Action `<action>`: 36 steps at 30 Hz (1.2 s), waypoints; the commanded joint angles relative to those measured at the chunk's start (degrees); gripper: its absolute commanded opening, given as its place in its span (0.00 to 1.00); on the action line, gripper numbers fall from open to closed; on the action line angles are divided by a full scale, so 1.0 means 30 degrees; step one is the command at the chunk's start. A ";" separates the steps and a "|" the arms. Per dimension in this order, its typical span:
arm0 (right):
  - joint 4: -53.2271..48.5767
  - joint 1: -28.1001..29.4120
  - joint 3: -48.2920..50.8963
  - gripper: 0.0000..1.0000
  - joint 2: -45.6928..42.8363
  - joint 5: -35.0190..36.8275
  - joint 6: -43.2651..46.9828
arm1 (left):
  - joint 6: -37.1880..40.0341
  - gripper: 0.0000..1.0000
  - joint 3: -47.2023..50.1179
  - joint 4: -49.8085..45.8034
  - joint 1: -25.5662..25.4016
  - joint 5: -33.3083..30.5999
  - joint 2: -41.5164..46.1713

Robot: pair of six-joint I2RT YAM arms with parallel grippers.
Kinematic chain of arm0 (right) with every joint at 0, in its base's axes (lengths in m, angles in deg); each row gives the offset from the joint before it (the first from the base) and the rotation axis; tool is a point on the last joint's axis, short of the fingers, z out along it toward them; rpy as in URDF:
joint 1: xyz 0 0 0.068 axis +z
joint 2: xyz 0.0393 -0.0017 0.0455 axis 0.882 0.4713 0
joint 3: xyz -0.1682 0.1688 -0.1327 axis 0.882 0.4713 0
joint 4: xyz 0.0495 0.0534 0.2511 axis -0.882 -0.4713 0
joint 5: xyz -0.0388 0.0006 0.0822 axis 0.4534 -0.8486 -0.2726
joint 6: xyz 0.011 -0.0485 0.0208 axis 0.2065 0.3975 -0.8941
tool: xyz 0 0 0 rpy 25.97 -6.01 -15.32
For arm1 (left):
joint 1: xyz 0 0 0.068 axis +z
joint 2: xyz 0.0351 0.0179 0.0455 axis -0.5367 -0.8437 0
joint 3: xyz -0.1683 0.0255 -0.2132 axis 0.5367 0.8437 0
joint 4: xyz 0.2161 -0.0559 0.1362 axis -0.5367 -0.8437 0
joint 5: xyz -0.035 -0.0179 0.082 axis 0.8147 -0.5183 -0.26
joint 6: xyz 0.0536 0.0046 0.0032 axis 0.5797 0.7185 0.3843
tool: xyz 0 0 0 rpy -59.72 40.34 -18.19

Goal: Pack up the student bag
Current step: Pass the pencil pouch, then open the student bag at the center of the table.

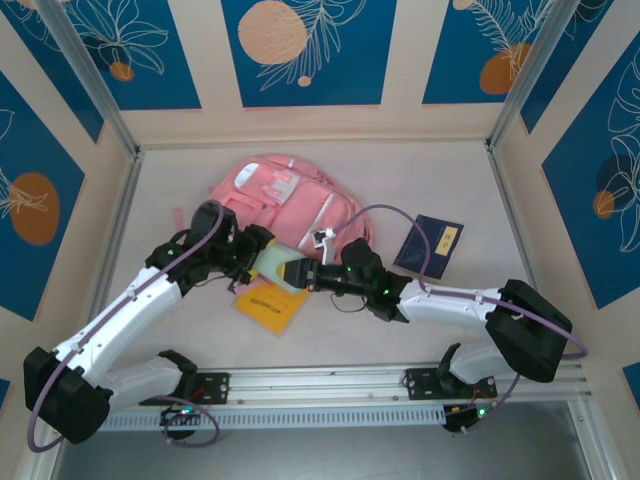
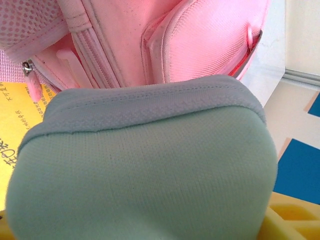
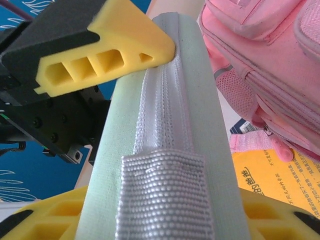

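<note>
The student bag [image 1: 290,198], a big pink backpack, lies flat at the middle back of the table; its pockets and zip show in the left wrist view [image 2: 130,45] and its side in the right wrist view [image 3: 260,50]. In front of it a pale green pouch [image 1: 272,265] with a grey zip hangs between both arms. My left gripper [image 1: 257,257] is opening at its left end, one yellow finger [image 3: 100,50] pressed on the zip edge. My right gripper [image 1: 300,273] is closing on the other end, yellow pads [image 3: 280,220] on either side. The pouch [image 2: 145,170] hides the left jaws.
A yellow book [image 1: 268,305] lies under the pouch, its corner tucked against the bag [image 3: 280,175]. A dark blue booklet [image 1: 430,245] lies to the right of the bag. Metal frame posts and walls ring the table; the arm rail runs along the near edge.
</note>
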 commanded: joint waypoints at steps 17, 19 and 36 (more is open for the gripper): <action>-1.4657 -0.5920 0.4687 0.39 -1.6499 0.6020 0.1256 | 1.5460 0.92 -1.2124 -0.5831 -0.2830 -0.5257 -0.8439; -1.6685 -0.6584 0.4587 0.36 -1.8460 0.6825 0.1763 | 1.6830 0.92 -1.4125 -0.6674 -0.3325 -0.5850 -1.0336; -1.8761 -0.8666 0.3678 0.36 -2.0065 0.6578 0.5017 | 2.1718 0.78 -2.5513 -1.0790 -0.2869 -0.3346 -2.2157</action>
